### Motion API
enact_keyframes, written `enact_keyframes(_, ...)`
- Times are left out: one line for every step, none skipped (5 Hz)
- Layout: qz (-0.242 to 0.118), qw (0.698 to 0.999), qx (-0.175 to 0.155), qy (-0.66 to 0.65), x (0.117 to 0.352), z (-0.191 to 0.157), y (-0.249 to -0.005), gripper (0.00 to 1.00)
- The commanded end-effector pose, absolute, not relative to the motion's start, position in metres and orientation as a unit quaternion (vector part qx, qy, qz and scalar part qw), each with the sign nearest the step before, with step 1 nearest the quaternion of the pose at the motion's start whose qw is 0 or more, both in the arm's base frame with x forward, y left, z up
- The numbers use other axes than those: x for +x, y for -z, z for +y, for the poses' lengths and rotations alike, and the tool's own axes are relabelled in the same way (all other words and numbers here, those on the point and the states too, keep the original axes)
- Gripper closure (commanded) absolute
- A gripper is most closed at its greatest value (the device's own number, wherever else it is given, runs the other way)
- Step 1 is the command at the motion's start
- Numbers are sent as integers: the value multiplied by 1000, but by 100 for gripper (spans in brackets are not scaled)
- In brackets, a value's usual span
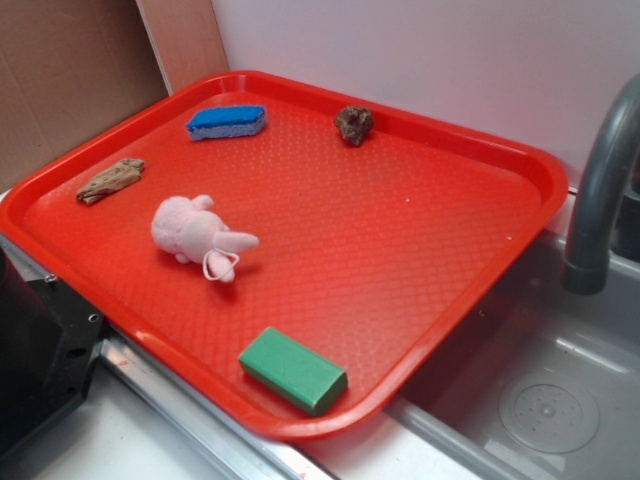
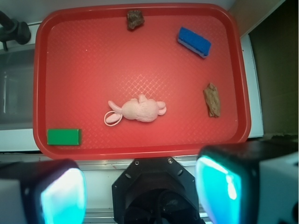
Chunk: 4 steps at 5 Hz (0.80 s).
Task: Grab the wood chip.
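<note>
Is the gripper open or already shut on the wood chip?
Open. In the wrist view both fingers stand wide apart with nothing between; the wood chip lies free on the tray.

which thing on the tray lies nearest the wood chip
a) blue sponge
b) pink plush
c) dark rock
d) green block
a: the blue sponge lies closest to the wood chip along the same side of the tray.

Pale plain wall [image 1: 420,50] at twelve o'clock in the exterior view. Brown cardboard panel [image 1: 60,80] at ten, with a tan wooden strip [image 1: 185,40] beside it. Grey metal sink basin [image 1: 540,390] at four, curved dark faucet [image 1: 600,190] at three. Soft, even lighting throughout.
</note>
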State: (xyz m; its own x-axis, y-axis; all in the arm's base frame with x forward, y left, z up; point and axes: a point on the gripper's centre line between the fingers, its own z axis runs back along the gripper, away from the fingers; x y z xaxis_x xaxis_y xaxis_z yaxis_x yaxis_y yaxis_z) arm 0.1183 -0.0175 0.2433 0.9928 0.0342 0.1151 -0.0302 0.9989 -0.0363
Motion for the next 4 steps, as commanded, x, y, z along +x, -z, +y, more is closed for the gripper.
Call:
enact_keyframes(-58, 998, -17, -16, 118, -17, -243, 0)
enact_keyframes(-77, 996, -48, 8, 160, 33, -193, 0)
enact_keyframes(-84, 996, 7, 5, 188, 88, -149, 0)
enact_keyframes(-118, 992, 29, 20, 196, 111, -111, 0)
